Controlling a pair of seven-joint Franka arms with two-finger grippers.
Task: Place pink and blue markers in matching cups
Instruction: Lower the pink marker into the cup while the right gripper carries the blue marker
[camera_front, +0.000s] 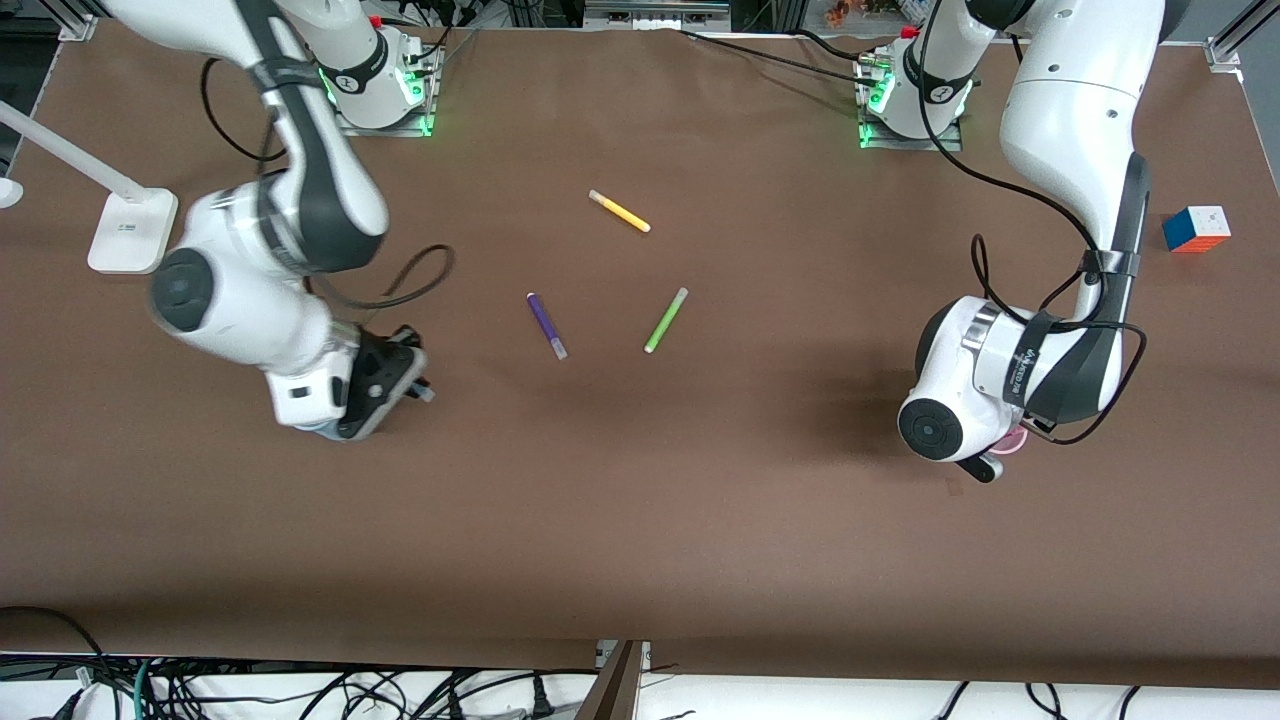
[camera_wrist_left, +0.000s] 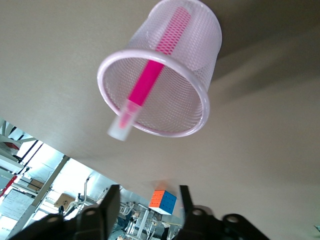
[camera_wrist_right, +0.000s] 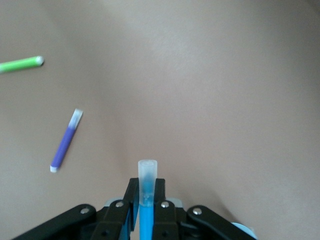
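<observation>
Right gripper (camera_wrist_right: 145, 197), toward the right arm's end of the table, is clamped on the blue marker (camera_wrist_right: 147, 186). Left gripper (camera_wrist_left: 148, 200), fingers apart and empty, hangs above the pink cup (camera_wrist_left: 165, 75); pink marker (camera_wrist_left: 150, 80) stands inside it, near the left arm's end.

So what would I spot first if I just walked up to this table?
Probably the pink marker standing inside the pink cup, with the open left pincer over it. Next, the blue marker pinched in the right pincer, and the purple marker, green marker and yellow marker lying mid-table.
</observation>
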